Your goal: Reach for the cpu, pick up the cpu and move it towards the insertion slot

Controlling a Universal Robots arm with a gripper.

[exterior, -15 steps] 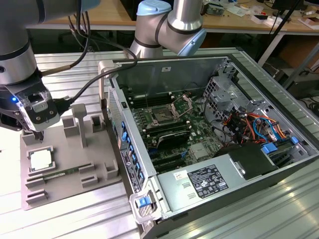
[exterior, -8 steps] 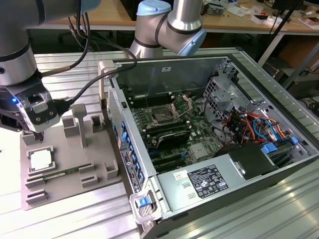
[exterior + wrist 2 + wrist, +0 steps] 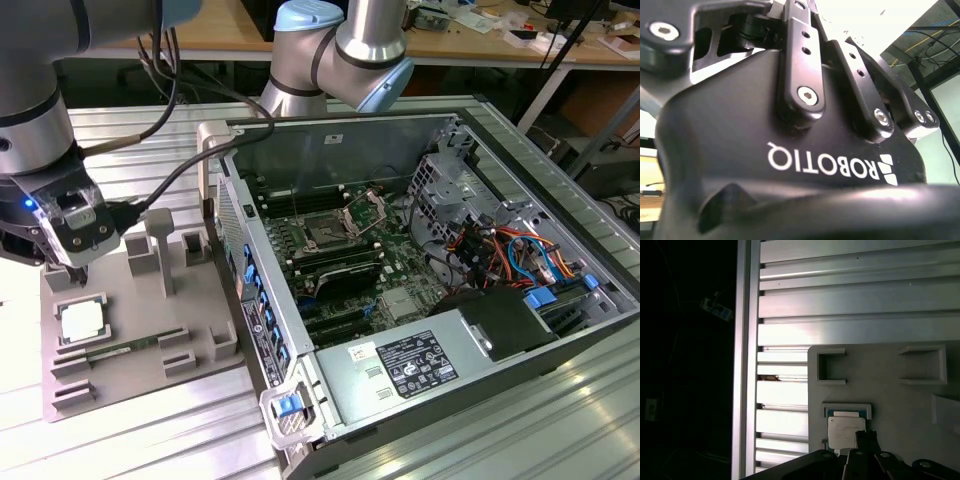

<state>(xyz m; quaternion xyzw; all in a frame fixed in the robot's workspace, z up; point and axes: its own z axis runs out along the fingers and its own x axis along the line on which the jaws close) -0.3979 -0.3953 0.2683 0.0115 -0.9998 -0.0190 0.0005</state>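
The cpu [image 3: 82, 322] is a small pale square chip lying flat in a recess of the grey fixture plate [image 3: 140, 370] at the exterior view's left. My gripper [image 3: 78, 266] hangs just above and a little behind it, shut and holding nothing. In the first wrist view the gripper [image 3: 866, 439] overlaps one corner of the cpu [image 3: 842, 432]. The insertion slot [image 3: 325, 232] is a dark square in a silver bracket on the motherboard inside the open computer case [image 3: 520, 150], well to the right of the gripper. The gripper's black housing [image 3: 790, 145] is seen close up in the second wrist view.
Upright grey posts [image 3: 160, 245] and raised holders stand on the fixture plate near the cpu. The case's side wall [image 3: 245, 290] rises between the fixture and the motherboard. The lower part of my own arm [image 3: 340, 50] stands behind the case. The ribbed aluminium table [image 3: 855, 300] lies under everything.
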